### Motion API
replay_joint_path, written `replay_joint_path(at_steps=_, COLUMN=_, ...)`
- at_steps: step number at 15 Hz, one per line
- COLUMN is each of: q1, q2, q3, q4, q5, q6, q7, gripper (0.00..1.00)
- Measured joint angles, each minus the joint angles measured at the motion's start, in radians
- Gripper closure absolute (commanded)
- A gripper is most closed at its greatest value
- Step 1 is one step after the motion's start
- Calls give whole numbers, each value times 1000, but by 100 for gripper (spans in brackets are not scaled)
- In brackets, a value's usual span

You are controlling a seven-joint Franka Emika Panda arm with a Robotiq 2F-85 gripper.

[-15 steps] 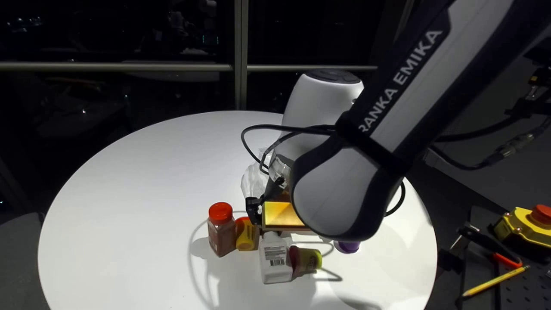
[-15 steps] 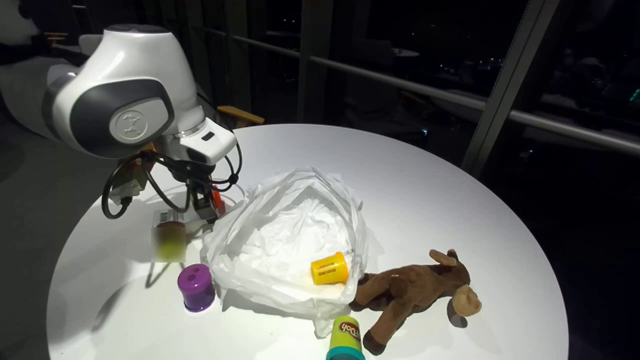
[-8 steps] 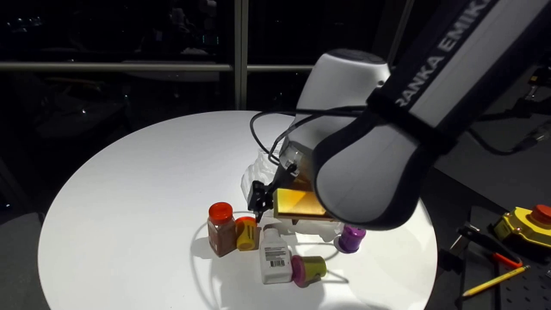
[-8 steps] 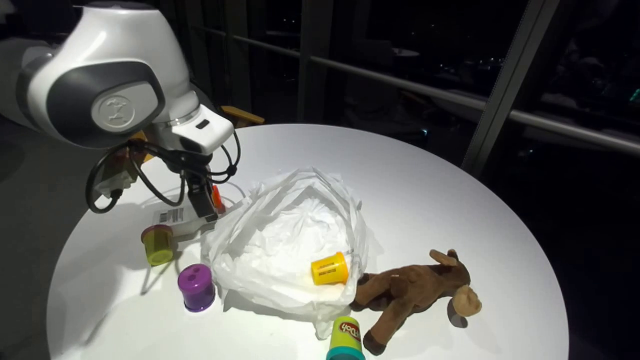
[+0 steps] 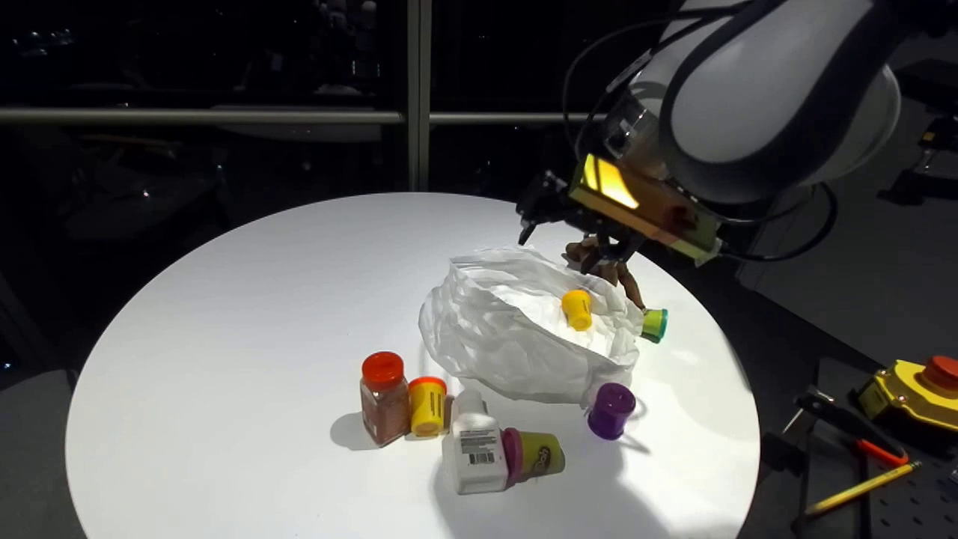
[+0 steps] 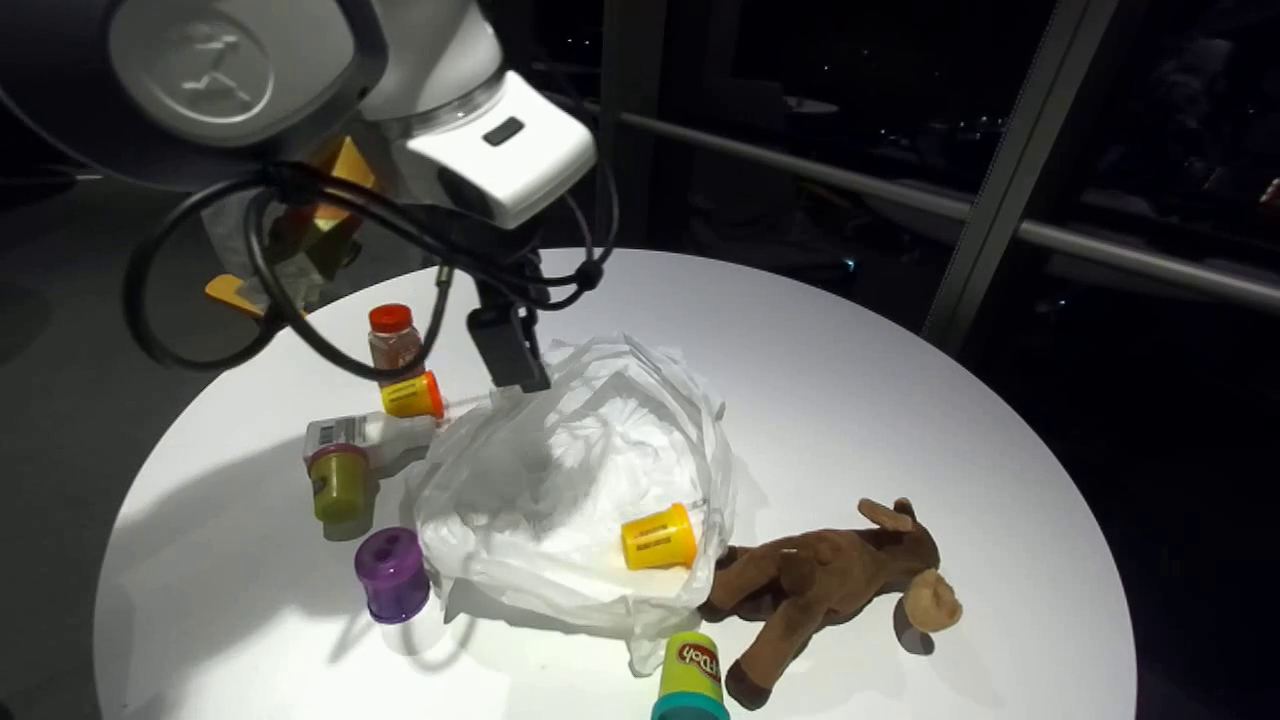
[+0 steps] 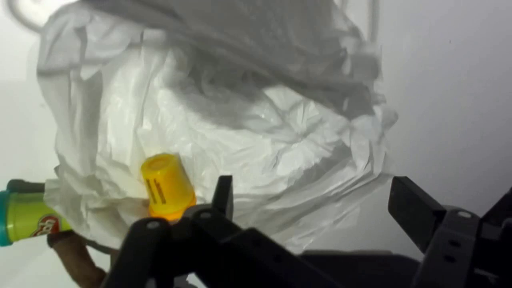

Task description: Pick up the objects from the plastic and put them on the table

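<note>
A yellow tub [image 7: 168, 184] with an orange lid lies inside the white plastic bag [image 7: 224, 148], close to its edge. Both exterior views show that yellow tub [image 5: 577, 310] against the bag wall [image 5: 479, 337]. My gripper [image 7: 312, 188] is wide open with nothing between its fingers, raised over the bag's rim, the tub off to one side of it. In an exterior view the gripper [image 5: 557, 251] hangs above the bag's far side. On the table lie a white bottle [image 5: 477, 457] and, against it, an olive tub [image 5: 542, 454] with a pink lid.
A red-lidded jar [image 5: 385, 404] and a yellow tub with a red lid [image 5: 427, 408] are by the bottle. Around the bag are a purple tub [image 6: 392, 575], a green tub with teal lid [image 6: 692, 680] and a brown plush toy [image 6: 820, 580].
My gripper was low at the white bottle's neck. Its jaws have opened, and the arm has risen and swung over the bag. The olive tub has shifted slightly beside the bottle.
</note>
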State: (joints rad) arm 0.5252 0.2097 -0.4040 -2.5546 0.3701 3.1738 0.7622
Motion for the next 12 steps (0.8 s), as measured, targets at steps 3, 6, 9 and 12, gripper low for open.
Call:
replay_joint_path(at_steps=3, q1=-55, q2=0, q3=-77, q4=40, q5=-5, q6=-70, q7=-9, gripper=0)
replay_joint_path(at_steps=6, q1=-111, q2=60, q3=-88, q4=116, q5=-5, q6=-187, q7=-15, gripper=0)
replay_joint_path(at_steps=9, q1=-198, q2=137, q3=-21, q4=180, q5=-36, q6=-262, q7=-13, gripper=0)
replay_joint_path(at_steps=12, q1=-274, q2=197, q3=41, q4=204, q5=-80, q6=-265, q7=-6, gripper=0)
